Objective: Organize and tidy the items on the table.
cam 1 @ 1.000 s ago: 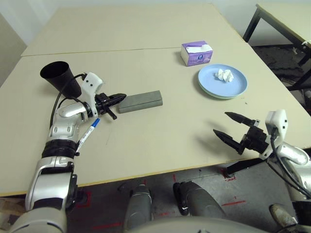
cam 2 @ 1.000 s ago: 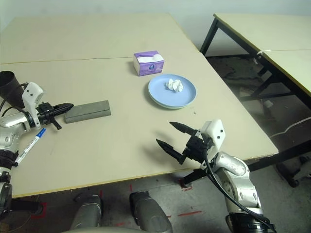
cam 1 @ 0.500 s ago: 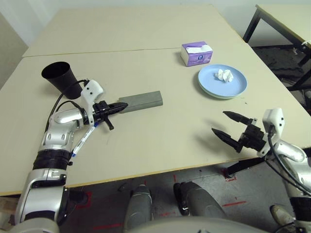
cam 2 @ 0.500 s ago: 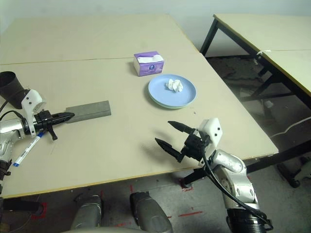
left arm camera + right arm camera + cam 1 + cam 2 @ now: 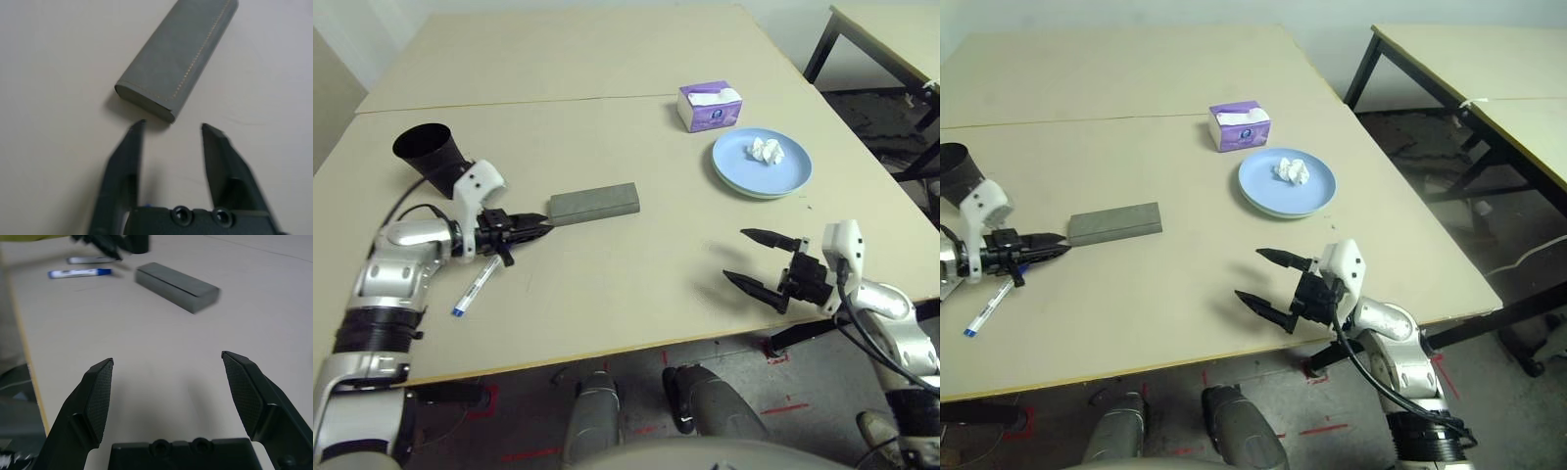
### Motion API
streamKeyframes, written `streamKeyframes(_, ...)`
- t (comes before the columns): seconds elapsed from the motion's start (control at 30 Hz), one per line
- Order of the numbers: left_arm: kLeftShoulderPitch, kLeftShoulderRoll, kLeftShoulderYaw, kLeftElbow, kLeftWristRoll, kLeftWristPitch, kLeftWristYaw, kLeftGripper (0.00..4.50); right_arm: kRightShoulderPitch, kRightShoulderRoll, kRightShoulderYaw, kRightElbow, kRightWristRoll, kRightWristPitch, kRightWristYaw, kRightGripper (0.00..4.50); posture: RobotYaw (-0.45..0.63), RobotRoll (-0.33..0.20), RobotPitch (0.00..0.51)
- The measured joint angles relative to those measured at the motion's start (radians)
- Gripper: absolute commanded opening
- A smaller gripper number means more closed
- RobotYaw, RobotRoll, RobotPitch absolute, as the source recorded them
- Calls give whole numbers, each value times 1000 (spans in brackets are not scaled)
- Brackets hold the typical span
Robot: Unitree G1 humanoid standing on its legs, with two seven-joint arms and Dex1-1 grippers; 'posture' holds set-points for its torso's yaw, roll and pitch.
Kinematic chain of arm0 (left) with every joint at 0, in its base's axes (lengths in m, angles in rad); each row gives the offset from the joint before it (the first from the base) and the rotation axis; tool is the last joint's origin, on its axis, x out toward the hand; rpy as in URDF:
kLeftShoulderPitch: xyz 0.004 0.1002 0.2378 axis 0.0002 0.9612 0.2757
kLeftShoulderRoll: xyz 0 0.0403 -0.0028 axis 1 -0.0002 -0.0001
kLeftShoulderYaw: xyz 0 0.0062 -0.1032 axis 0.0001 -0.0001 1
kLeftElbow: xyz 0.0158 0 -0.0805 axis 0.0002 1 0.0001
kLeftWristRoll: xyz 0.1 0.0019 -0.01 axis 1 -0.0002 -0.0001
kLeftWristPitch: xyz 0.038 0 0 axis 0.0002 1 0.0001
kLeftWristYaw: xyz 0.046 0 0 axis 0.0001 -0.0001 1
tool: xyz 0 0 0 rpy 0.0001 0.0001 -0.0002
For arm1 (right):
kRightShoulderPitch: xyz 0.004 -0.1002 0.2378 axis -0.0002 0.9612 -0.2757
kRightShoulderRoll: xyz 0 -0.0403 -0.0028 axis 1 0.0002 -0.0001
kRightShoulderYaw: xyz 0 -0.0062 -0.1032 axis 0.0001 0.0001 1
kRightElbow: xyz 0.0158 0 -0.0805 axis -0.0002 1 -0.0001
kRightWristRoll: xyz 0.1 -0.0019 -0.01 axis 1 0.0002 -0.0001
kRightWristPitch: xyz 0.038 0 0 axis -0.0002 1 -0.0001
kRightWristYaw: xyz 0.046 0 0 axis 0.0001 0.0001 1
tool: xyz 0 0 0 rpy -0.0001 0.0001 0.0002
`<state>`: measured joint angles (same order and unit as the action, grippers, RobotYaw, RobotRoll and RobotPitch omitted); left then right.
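Where the left arm (image 5: 406,257) crosses, the black cup's (image 5: 423,149) base hides.

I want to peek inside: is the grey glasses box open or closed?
Closed. The grey glasses case lies flat on the table with no gap along its stitched edge, as the left wrist view shows.
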<state>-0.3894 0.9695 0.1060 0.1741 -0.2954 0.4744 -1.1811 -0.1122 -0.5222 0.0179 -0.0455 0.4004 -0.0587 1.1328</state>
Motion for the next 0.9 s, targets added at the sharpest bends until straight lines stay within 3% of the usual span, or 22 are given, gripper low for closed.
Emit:
streamKeyframes(0.13,-41,104,1,-97,-54,187,-29,4457,-60,22,44,22,-4,-4,29,4500,3,0,176)
streamKeyframes(0.43,-210,430,-115,-354,-232,871,-63,4457,-150,82,104,127,-22,-45,62,4500,27,0,195)
streamKeyframes(0.57,-234,476,-189,-420,-346,1098,-39,4457,-157,101,120,141,-27,-62,67,4500,25,0,196)
streamKeyframes(0.9,-107,430,-205,-422,-372,1127,190,4457,-121,104,148,124,-41,-73,67,4500,-4,0,188)
